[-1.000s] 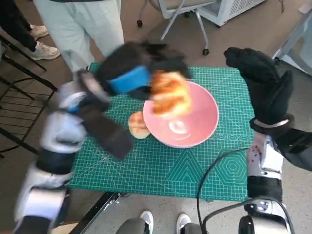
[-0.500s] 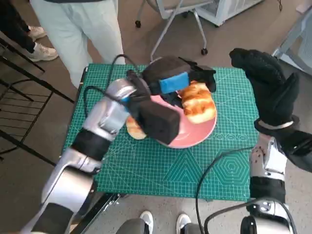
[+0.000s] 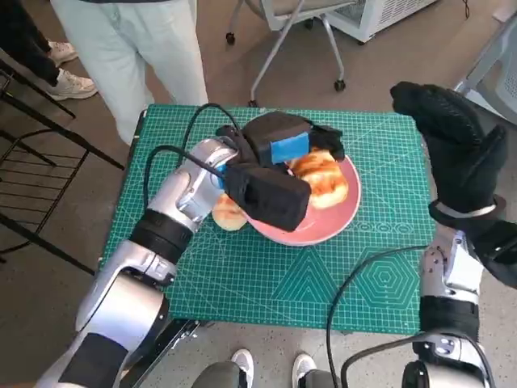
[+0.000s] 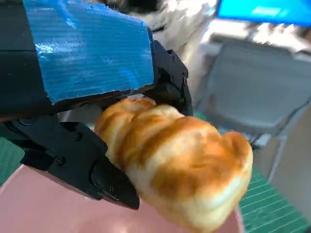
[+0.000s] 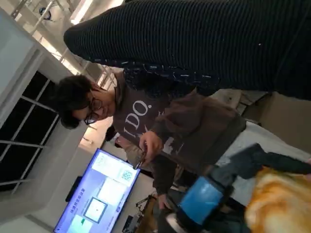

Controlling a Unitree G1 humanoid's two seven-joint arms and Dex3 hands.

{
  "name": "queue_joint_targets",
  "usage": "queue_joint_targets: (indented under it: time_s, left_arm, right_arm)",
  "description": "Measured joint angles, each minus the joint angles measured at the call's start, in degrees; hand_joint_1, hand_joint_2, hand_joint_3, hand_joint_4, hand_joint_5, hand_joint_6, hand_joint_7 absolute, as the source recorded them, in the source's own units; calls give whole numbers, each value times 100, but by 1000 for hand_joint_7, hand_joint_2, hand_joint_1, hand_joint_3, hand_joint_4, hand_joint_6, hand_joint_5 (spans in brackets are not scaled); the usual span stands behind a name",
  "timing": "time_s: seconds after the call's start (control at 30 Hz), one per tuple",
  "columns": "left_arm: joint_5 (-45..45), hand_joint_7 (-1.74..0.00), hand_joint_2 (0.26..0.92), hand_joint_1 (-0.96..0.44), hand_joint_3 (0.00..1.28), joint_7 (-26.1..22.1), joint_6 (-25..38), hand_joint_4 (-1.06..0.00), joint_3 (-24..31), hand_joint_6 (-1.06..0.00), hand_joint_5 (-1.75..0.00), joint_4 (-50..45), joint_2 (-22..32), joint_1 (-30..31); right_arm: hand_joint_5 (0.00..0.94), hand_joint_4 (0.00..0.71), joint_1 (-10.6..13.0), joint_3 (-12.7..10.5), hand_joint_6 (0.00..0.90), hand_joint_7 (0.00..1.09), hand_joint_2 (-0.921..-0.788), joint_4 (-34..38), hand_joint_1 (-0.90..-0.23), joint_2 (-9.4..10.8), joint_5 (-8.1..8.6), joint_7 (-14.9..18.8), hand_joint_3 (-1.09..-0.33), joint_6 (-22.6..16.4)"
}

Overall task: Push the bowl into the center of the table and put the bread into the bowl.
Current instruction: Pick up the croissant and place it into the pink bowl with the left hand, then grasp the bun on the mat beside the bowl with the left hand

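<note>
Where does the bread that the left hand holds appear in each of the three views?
Head view: the bread lies over the pink bowl, under the left hand.
Left wrist view: the bread fills the middle, gripped below the blue tape.
Right wrist view: the bread shows in one corner, beside the left hand.
Shared landmark: the blue tape on the left hand.

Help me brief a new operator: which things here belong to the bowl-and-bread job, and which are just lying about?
Job:
- pink bowl
- bread held by the left robot hand over the bowl
- second bread piece on the mat beside the bowl

Lying about:
- office chair
- person standing behind the table
</note>
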Motion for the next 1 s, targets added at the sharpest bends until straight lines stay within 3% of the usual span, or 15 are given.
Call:
queue_joint_targets:
  time_s: [0.3, 0.67, 1.0]
  left_arm:
    - [-97, -8, 807, -322, 0, -372, 100, -25, 57, -192, -1, -637, 181, 141]
    - [-322, -8, 799, -337, 0, -464, 76, -32, 332, -200, -4, -1552, 633, 592]
    - [-815, -13, 785, -303, 0, -879, 298, -49, 925, -221, -6, -2858, 1309, 1257]
  right_arm:
    - [0, 185, -3, 11, 122, 297, -921, 15, -647, 13, -5, -19, -653, -2]
    - [0, 183, -18, 63, 124, 283, -921, 80, -645, 37, -4, -11, -658, -6]
    - [1, 184, -50, 94, 130, 277, -921, 137, -640, 56, 4, 15, -661, -6]
